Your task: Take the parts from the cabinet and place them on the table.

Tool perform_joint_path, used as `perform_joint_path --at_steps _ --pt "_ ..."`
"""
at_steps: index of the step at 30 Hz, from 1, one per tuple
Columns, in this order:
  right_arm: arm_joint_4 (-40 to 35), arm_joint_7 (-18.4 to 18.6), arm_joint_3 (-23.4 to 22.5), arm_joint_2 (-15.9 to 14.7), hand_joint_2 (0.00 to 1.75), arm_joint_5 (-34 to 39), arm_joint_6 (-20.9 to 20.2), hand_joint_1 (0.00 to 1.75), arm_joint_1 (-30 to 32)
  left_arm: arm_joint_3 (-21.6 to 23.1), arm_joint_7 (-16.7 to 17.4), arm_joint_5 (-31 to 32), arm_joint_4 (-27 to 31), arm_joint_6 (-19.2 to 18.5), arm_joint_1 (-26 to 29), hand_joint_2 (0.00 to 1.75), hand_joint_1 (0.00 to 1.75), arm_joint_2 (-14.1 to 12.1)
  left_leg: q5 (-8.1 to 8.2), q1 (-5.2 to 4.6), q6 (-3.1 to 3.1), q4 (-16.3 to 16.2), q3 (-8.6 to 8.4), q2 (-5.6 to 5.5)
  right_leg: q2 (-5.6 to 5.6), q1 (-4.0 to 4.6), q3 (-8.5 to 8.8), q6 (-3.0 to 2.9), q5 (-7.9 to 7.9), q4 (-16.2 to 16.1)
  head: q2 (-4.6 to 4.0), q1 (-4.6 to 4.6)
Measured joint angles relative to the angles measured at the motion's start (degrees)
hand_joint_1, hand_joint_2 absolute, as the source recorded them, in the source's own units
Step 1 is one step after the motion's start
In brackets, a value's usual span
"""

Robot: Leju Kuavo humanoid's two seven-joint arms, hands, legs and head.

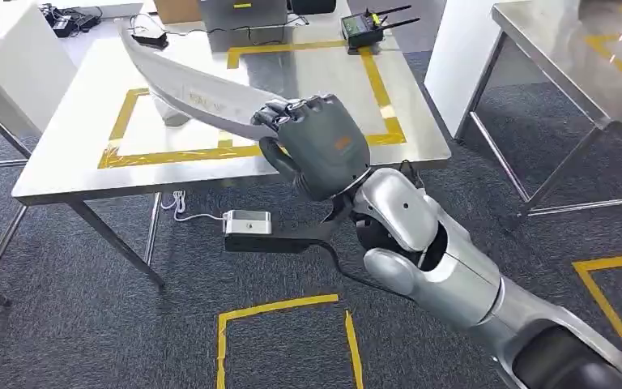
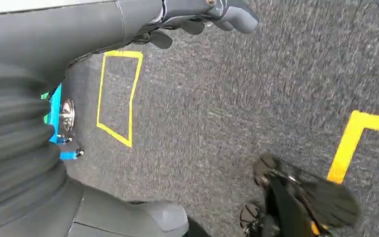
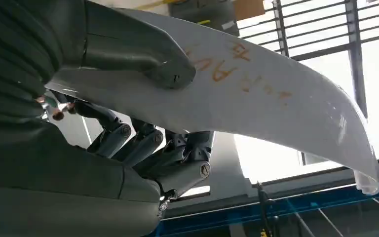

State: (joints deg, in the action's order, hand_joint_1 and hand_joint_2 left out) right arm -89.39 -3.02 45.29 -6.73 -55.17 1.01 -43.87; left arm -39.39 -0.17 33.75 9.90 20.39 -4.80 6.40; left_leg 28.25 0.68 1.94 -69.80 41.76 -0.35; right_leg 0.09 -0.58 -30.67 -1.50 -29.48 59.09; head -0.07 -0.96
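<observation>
Silver and jointed, the right arm (image 1: 445, 259) reaches up from the lower right of the head view, and the right hand (image 1: 316, 142) at its end grips a long, curved white part (image 1: 186, 85). Its thumb (image 3: 143, 59) presses on one face of the part and the darker fingers (image 3: 143, 145) curl against the other, so the part is clamped between them. Faint orange lettering (image 3: 232, 69) shows on the part's surface. The part is held in the air above the steel table (image 1: 65, 154), its pointed end stretching toward the table's far left side, over a rectangle of yellow tape (image 1: 178, 154) marked on the tabletop.

At the table's far edge sit a black box with antennas (image 1: 364, 28) and a black adapter with a cable (image 1: 150, 36). A small white box (image 1: 247, 221) is mounted on a black bracket at the right wrist, above the grey carpet and below the table's near edge.

The left hand (image 2: 197, 17) hangs over the carpet, its fingers loosely curled in and holding nothing.
</observation>
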Motion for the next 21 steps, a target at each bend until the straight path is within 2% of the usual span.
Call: perform_joint_path --at_steps 2,3,4,5,7,8,9,10,11,12,13,14,15,16,17,18,19,20,21 --pt "0.1 -0.1 0.0 0.0 1.75 0.0 0.0 1.75 -0.1 0.0 0.0 0.0 0.0 0.0 0.1 1.75 0.00 0.0 -6.74 0.09 -0.07 9.2 -2.90 0.56 -0.17 -0.09 1.01 0.62 -1.36 -0.1 0.00 -0.02" --pt "0.3 -0.2 0.0 0.0 1.75 0.0 0.1 1.75 -0.3 0.0 0.0 0.0 -0.1 0.0 0.0 1.75 0.00 0.0 -4.03 -0.23 -0.57 9.9 -2.86 0.71 -0.06 0.09 1.77 1.11 -1.83 0.2 0.00 -0.17" --pt "0.3 -0.1 0.1 0.0 1.75 0.1 0.1 1.75 -0.4 0.0 0.0 0.0 -0.1 -0.1 -0.2 1.75 0.00 0.0 -4.20 -0.44 -1.14 9.6 -3.27 0.68 -0.07 0.19 1.69 1.60 -2.19 -0.2 0.00 -0.17" --pt "0.4 -0.2 0.1 0.0 1.75 0.1 0.1 1.75 -0.4 0.0 0.0 0.0 -0.1 -0.1 -0.1 1.75 0.00 0.0 -4.56 -0.37 -1.63 9.8 -3.28 0.57 -0.15 0.21 2.39 2.01 -2.17 -0.2 0.00 -0.15" --pt "0.5 -0.3 0.1 0.0 1.75 0.2 0.1 1.75 -0.5 0.0 0.0 0.2 0.0 -0.1 -0.1 1.75 0.00 0.0 -4.26 -0.16 -2.43 10.0 -4.31 0.30 -0.15 0.16 2.19 2.42 -2.00 0.4 0.00 -0.13" --pt "0.5 -0.3 0.1 0.0 1.75 0.2 0.2 1.75 -0.5 0.0 0.0 0.2 0.0 -0.1 -0.1 1.75 0.00 0.0 -3.98 -0.12 -2.87 10.2 -4.87 0.24 -0.11 0.10 0.92 2.58 -1.42 3.0 0.00 -0.13" --pt "0.6 -0.3 0.1 0.0 1.75 0.3 0.2 1.75 -0.7 0.0 0.0 0.2 0.0 -0.1 -0.1 1.75 0.00 0.0 -3.56 -0.17 -3.23 10.2 -5.27 0.18 -0.10 0.09 -1.74 2.66 -1.55 7.1 0.00 -0.11" --pt "0.6 -0.3 0.1 0.0 1.75 0.4 0.2 1.75 -0.7 0.0 0.0 0.2 0.0 -0.1 -0.2 1.75 0.00 0.0 -3.17 -0.19 -3.41 10.2 -5.59 0.14 -0.08 0.20 -4.68 2.75 -2.63 11.0 0.00 -0.13" --pt "0.8 -0.3 0.1 0.0 1.75 0.5 0.2 1.75 -0.7 0.0 0.0 0.2 0.0 -0.1 -0.2 1.75 0.00 0.0 -2.67 -0.31 -3.55 10.2 -6.04 0.07 -0.07 0.26 -7.67 2.86 -4.55 14.6 0.00 -0.11" --pt "1.0 -0.3 0.2 0.0 1.75 0.5 0.2 1.75 -0.7 0.0 0.0 0.2 0.0 -0.1 -0.2 1.75 0.00 0.0 -2.14 -0.44 -3.67 10.2 -6.58 -0.03 -0.07 0.27 -9.94 2.87 -6.34 16.6 0.00 -0.13" --pt "1.2 -0.3 0.2 -0.1 1.75 0.5 0.2 1.75 -0.7 0.0 0.0 0.2 0.0 -0.1 -0.2 1.75 0.00 0.0 -1.56 -0.60 -3.73 10.2 -7.31 -0.16 -0.07 0.30 -11.39 2.68 -7.14 16.8 0.00 -0.11" --pt "1.3 -0.3 0.2 -0.2 1.75 0.5 0.2 1.75 -0.7 0.0 0.1 0.2 0.0 -0.1 -0.1 1.75 0.00 0.0 -0.93 -0.79 -3.77 10.2 -8.16 -0.29 -0.06 0.35 -11.79 2.39 -6.40 15.1 0.00 -0.11" --pt "1.4 -0.3 0.2 -0.2 1.75 0.5 0.2 1.75 -0.7 0.0 0.1 0.2 0.0 -0.1 0.0 1.75 0.00 0.0 -0.31 -0.99 -3.78 10.2 -9.01 -0.41 0.00 0.54 -11.35 1.94 -4.11 11.9 0.00 -0.11" --pt "1.4 -0.3 0.2 -0.2 1.75 0.6 0.2 1.75 -0.7 0.0 0.1 0.2 0.0 -0.1 -0.1 1.75 0.00 0.0 0.37 -1.21 -3.74 10.2 -9.95 -0.46 0.02 0.88 -10.31 1.34 -0.23 7.4 0.00 -0.11" --pt "1.4 -0.4 0.2 -0.2 1.75 0.6 0.2 1.75 -0.7 0.0 0.1 0.2 0.0 -0.1 -0.1 1.75 0.00 0.2 1.01 -1.19 -3.72 10.3 -10.25 -0.49 0.02 1.29 -9.30 0.47 4.57 2.9 0.00 -0.13" --pt "1.6 -0.3 0.2 -0.3 1.75 0.6 0.2 1.75 -0.7 0.0 0.1 0.2 -0.2 -0.1 -0.1 1.75 0.00 0.3 1.64 -1.53 -3.45 9.9 -10.92 -0.64 0.42 2.01 -9.34 0.13 6.08 0.7 0.00 -0.22" --pt "1.6 -0.3 0.2 -0.2 1.75 0.7 0.1 1.75 -0.8 0.0 0.0 0.3 -0.1 -0.1 -0.3 1.75 0.00 0.3 2.32 -1.48 -3.10 10.0 -10.99 -0.99 0.95 1.90 -9.04 0.12 4.01 1.1 0.00 -0.18" --pt "1.6 -0.3 0.2 -0.3 1.75 0.7 0.2 1.75 -0.8 0.0 0.0 0.3 0.0 -0.1 -0.5 1.75 0.00 0.3 2.87 -1.43 -2.90 10.3 -11.30 -0.88 0.88 2.02 -8.12 0.16 4.68 0.6 0.00 -0.15" --pt "1.6 -0.2 0.2 -0.3 1.75 0.7 0.2 1.75 -1.0 0.0 0.0 0.3 0.0 -0.1 -0.4 1.75 0.00 0.3 2.18 -1.44 -2.59 9.2 -12.07 -0.93 0.93 1.84 -7.76 -0.12 5.29 0.0 0.00 -0.20"
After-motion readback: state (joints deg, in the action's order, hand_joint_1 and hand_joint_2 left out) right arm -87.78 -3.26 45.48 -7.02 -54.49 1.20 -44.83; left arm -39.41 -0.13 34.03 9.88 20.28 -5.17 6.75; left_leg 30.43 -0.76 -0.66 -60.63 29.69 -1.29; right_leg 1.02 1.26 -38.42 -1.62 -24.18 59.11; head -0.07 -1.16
